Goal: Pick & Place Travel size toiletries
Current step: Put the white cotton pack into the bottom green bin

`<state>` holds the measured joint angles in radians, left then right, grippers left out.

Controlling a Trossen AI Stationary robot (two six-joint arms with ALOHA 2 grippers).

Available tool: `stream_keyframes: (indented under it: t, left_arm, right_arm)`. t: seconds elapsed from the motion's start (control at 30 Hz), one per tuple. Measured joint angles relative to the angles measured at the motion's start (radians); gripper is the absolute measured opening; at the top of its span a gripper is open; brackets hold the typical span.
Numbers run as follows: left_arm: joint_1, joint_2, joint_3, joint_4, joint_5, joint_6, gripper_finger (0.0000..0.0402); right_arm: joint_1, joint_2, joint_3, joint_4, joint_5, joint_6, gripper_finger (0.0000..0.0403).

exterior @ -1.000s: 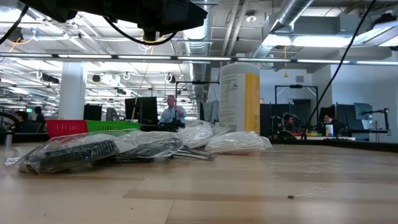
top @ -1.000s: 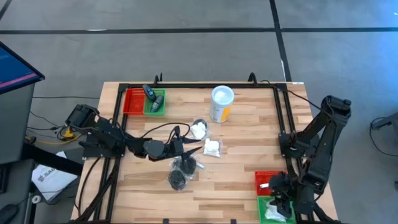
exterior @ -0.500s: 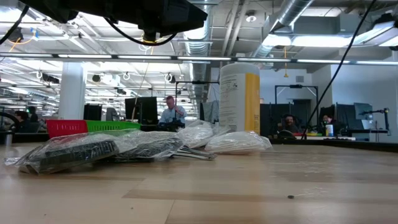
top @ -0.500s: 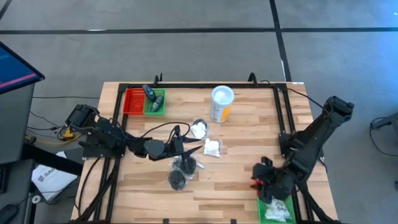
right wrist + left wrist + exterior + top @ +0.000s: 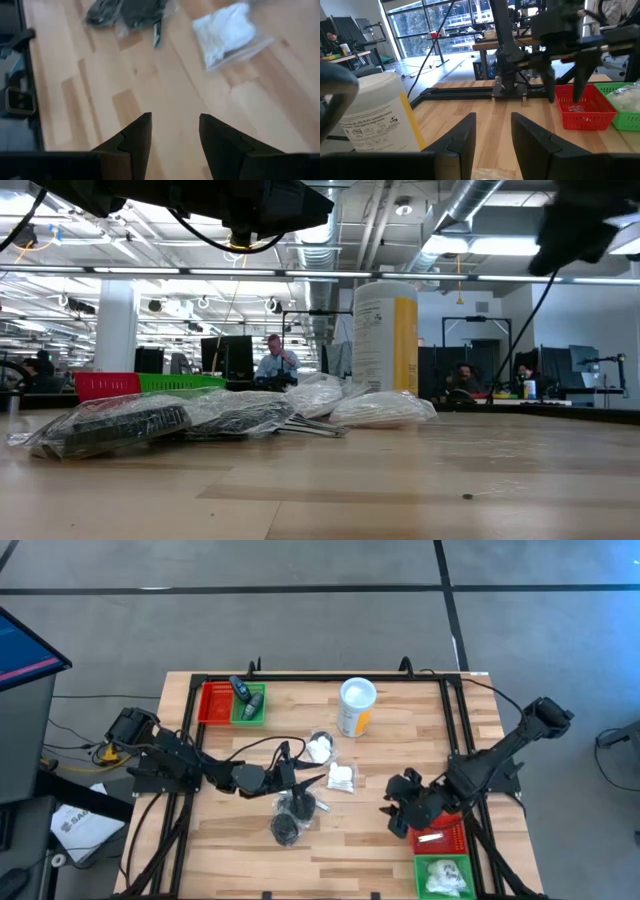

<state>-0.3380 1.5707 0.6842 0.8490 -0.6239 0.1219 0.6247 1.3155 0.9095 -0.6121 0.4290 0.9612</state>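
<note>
The travel size toiletries lie at the table's middle: two white packets point(image 5: 320, 748) point(image 5: 341, 778) and two dark pucks in clear wrap point(image 5: 298, 805) point(image 5: 285, 828). In the low view the pucks point(image 5: 120, 425) lie flat in front of a white packet point(image 5: 380, 408). My left gripper point(image 5: 308, 780) point(image 5: 492, 137) hovers level over them, open and empty. My right gripper point(image 5: 392, 812) point(image 5: 172, 135) hangs open and empty over bare wood to their right, pointing slantwise down toward a white packet point(image 5: 225, 32) and the pucks point(image 5: 125, 12).
A yellow canister with a white lid point(image 5: 355, 705) stands at the far middle. A red and green basket point(image 5: 232, 703) with a dark bottle sits far left. Another red and green basket point(image 5: 440, 855) at the near right holds a white packet point(image 5: 440, 875). A black frame point(image 5: 455, 740) borders the table.
My right gripper has swung from above the near-right basket toward the table's left and far edge, to the bare wood beside the toiletries, turning as it went. It stays open and empty.
</note>
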Motion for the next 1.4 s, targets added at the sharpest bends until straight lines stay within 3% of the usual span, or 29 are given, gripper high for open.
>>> stream_keyframes:
  t: [0.2,0.9,1.2,1.4]
  left_arm:
    - [0.0,0.0,0.0,0.0,0.0,0.0,0.0113]
    - [0.0,0.0,0.0,-0.003,0.0,0.0,0.0113]
    - [0.0,0.0,0.0,-0.003,0.0,0.0,0.0113]
    - [0.0,0.0,0.0,-0.004,0.0,0.0,0.0113]
  right_arm:
    - [-0.08,0.0,-0.104,0.221,-0.012,-0.076,0.0166]
    - [-0.315,0.001,-0.442,0.775,-0.118,-0.097,0.0177]
    - [-0.369,0.008,-0.455,0.781,-0.137,-0.097,0.0179]
    - [-0.401,0.125,-0.454,0.841,-0.159,-0.099,0.018]
